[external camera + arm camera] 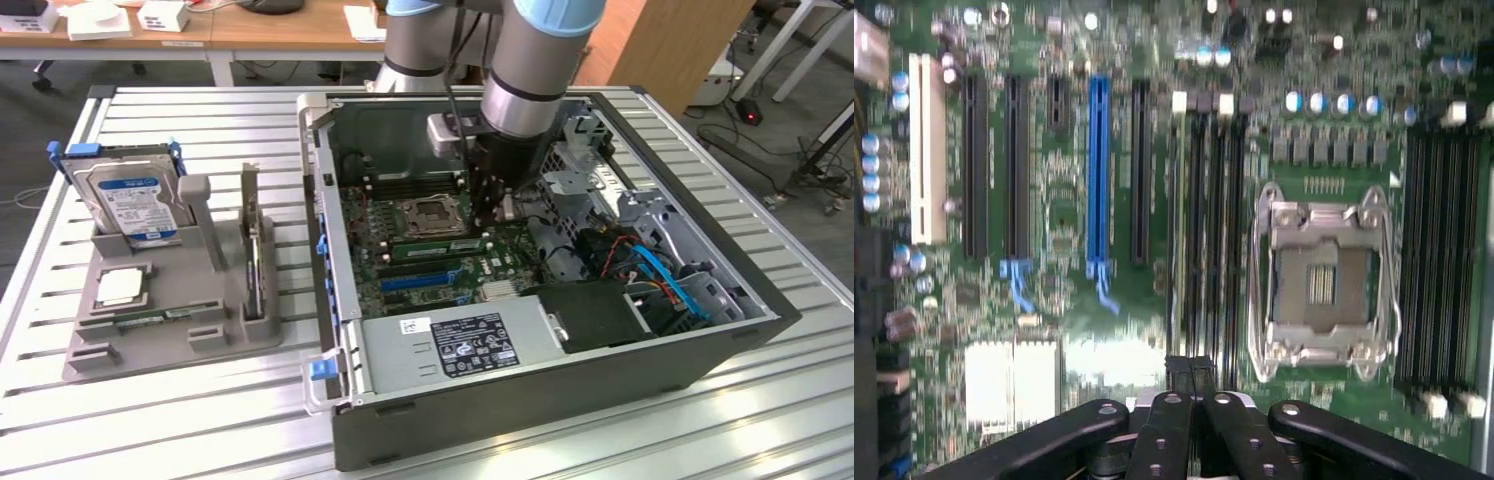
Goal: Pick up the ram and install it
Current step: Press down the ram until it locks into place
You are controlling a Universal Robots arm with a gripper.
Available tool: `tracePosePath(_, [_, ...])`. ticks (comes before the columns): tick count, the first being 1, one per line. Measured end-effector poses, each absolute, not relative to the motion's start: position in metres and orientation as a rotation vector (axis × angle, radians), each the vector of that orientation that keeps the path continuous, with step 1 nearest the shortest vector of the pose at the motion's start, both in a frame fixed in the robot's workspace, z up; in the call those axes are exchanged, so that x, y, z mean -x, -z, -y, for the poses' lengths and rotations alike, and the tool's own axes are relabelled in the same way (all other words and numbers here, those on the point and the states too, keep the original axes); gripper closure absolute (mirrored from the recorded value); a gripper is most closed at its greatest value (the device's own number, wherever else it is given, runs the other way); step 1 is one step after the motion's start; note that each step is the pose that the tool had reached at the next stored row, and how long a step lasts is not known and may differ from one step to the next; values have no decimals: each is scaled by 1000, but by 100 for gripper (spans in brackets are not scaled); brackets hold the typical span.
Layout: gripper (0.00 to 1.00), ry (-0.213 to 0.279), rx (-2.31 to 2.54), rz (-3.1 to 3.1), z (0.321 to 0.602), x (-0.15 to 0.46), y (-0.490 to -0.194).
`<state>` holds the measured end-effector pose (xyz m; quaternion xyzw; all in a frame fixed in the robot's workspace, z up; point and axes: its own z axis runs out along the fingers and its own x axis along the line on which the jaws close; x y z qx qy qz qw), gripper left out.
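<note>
Gripper (489, 214) (1189, 400): matte black, jointed metal links. In the wrist view I see its fingers (1159, 440) drawn narrow, nearly meeting at the tips, with a small dark block just ahead of them. Nothing is clamped. In the exterior view it hangs from the grey-and-blue arm, just above centre of the frame, lowered into the open computer case (534, 400).

Ram (434, 243): a thin, flat green stick lying low on the motherboard (400, 215) (1054, 200), just below the gripper's tip in the frame and beside the CPU socket (434, 212) (1322, 275). Its long axis runs nearly level across the exterior view, the right end slightly higher (contact with the fingers cannot be judged).

The socket is a square of bright stamped metal round a dark centre. In the wrist view, long black memory slots (1214, 230) run straight away from the fingertips. Farther from the socket stand black expansion slots, one glossy blue slot (1099, 170) and one white slot (922, 150).

Case: dark sheet metal, boxy. A grey labelled power supply (454, 350) sits at lower centre, with blue cables (674, 285) toward the exterior view's right.

At the exterior view's left, well apart from the case, a grey moulded holder (174, 340) carries a silver-and-blue hard drive (127, 200) and an upright card (251, 240). All rest on a ribbed aluminium table (160, 420).
</note>
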<state>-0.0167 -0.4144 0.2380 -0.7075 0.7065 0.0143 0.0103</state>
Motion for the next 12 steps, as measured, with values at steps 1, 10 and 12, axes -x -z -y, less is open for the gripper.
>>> tracePosePath(1, [91,-44,2208,-2205,414,21,-238])
tracePosePath(10, [91,-35,2204,-2201,414,61,-238])
tracePosePath(12, [91,-33,2203,-2200,414,70,-238])
